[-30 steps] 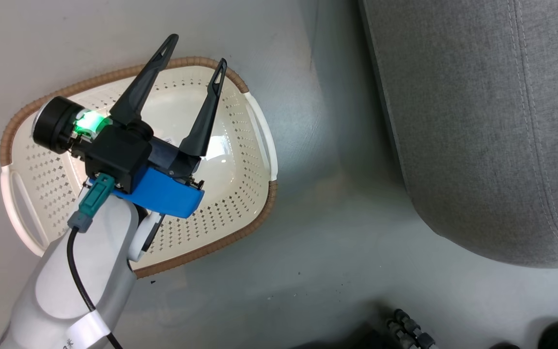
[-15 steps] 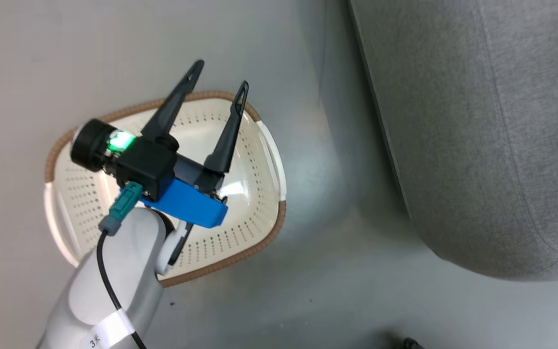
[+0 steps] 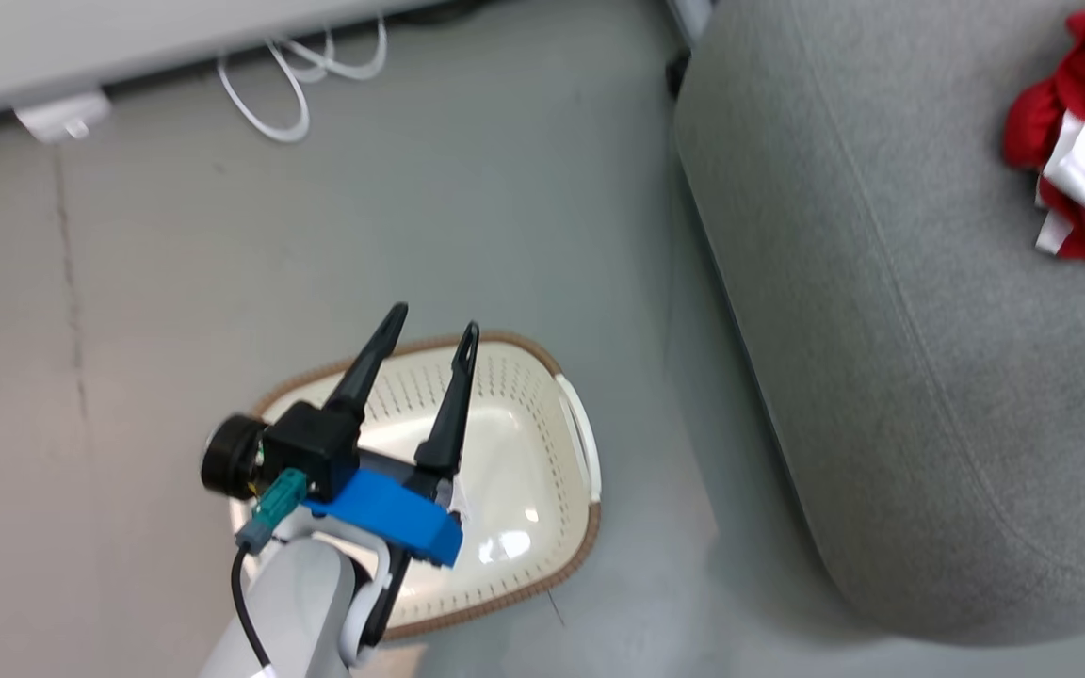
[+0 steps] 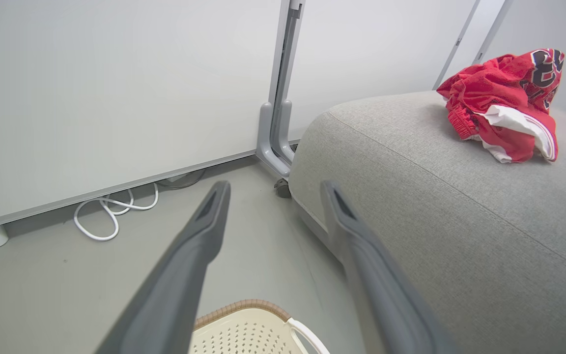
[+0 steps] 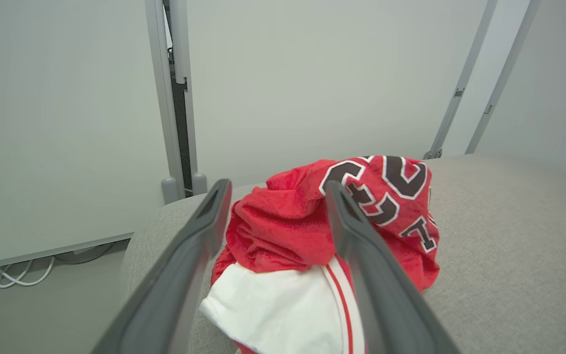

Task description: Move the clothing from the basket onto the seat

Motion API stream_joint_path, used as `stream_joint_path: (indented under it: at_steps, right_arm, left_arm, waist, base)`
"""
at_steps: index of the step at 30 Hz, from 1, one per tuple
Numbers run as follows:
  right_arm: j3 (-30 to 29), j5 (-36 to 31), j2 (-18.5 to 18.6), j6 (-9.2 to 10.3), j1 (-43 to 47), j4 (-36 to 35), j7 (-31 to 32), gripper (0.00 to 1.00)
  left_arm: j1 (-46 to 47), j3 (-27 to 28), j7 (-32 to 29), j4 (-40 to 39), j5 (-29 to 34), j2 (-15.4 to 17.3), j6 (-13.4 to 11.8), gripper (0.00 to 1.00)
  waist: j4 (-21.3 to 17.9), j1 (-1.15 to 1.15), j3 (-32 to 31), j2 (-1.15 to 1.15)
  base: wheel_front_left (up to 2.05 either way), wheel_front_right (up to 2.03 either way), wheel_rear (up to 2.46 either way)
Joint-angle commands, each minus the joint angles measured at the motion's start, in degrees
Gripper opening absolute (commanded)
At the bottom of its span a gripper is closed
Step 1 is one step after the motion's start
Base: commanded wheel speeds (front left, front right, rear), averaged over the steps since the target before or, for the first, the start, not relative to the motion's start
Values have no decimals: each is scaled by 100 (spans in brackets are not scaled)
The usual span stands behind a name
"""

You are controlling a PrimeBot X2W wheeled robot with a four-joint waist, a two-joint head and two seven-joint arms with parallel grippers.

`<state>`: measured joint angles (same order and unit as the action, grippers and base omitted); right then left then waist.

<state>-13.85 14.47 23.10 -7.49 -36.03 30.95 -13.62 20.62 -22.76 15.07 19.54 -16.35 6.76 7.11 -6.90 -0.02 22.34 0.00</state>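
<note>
The left gripper hung over the basket at the lower left of the head view, its two dark fingers spread wide and gripping nothing. Under it the basket's glossy cream bottom showed bare, with no red cloth in the part that could be seen. A strip of grey floor lay to the right, and then came the seat, its rounded end standing near the basket but apart from it. The clothing lay farther right, on top of the seat's cushion, as a crumpled red heap with a white panel folded out at the front and black-and-white letters on the upper side. In its own wrist view the right gripper pointed at that heap with its jaws wide apart and nothing between them. It seemed to stop short of the cloth. The garments looked light, limp and somewhat slick, so they would probably sag and trail when lifted. A pinch on a thick bunched fold near the crest of the heap would likely hold better than one on a thin edge.
</note>
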Motion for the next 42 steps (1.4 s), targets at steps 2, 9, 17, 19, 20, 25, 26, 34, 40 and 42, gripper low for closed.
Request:
stream_joint_path:
  at_steps: [2, 9, 17, 19, 20, 25, 26, 34, 40, 42]
  right_arm:
    - [6, -45, -146, -1, 418, -238, 115, 100]
    - [16, -177, -604, 0, 1432, -1004, 419, 100]
    - [134, -302, -1087, -1, 2318, -1771, 689, 100]
    - [189, -368, -1183, -1, 2477, -1914, 722, 100]
    - [227, -385, -1244, -1, 2564, -1968, 731, 100]
    - [293, -499, -1463, -1, 2835, -2147, 686, 100]
    - [305, -533, -1523, -1, 2905, -2181, 682, 100]
    - [441, -721, -1858, -1, 3235, -2287, 589, 100]
    - [575, -823, -1973, -1, 3341, -2165, 495, 100]
    - [617, -854, -1992, -1, 3370, -2138, 481, 100]
  left_arm:
    - [-236, 123, 15, 59, -58, -66, 33, 100]
    - [-780, 400, 14, 219, -127, -188, 34, 100]
    - [-1118, 721, 14, 391, -167, -248, 39, 100]
    - [-1168, 824, 15, 426, -156, -254, 40, 100]
    - [-1205, 864, 15, 446, -142, -257, 40, 100]
    - [-1269, 997, 14, 558, -116, -247, 40, 100]
    - [-1278, 1034, 15, 581, -108, -245, 39, 100]
    - [-1337, 1365, 15, 715, -33, -261, 40, 100]
    - [-1350, 1445, 14, 798, -23, -245, 40, 100]
    - [-1354, 1490, 14, 813, -13, -239, 40, 100]
  waist:
    - [319, 2, -739, 0]
    - [633, 2, -1473, 0]
    - [932, 2, -1911, 0]
    - [981, 2, -1991, 0]
    - [1000, 2, -2040, 0]
    - [1078, 2, -2189, 0]
    - [1101, 2, -2214, 0]
    - [1212, 2, -2363, 0]
    - [1307, 2, -2433, 0]
    - [1335, 2, -2443, 0]
  base:
    - [0, 0, 0]
    - [0, 0, 0]
    - [0, 0, 0]
    - [0, 0, 0]
    - [0, 0, 0]
    - [0, 0, 0]
    - [0, 0, 0]
    - [0, 0, 0]
    - [0, 0, 0]
    - [0, 0, 0]
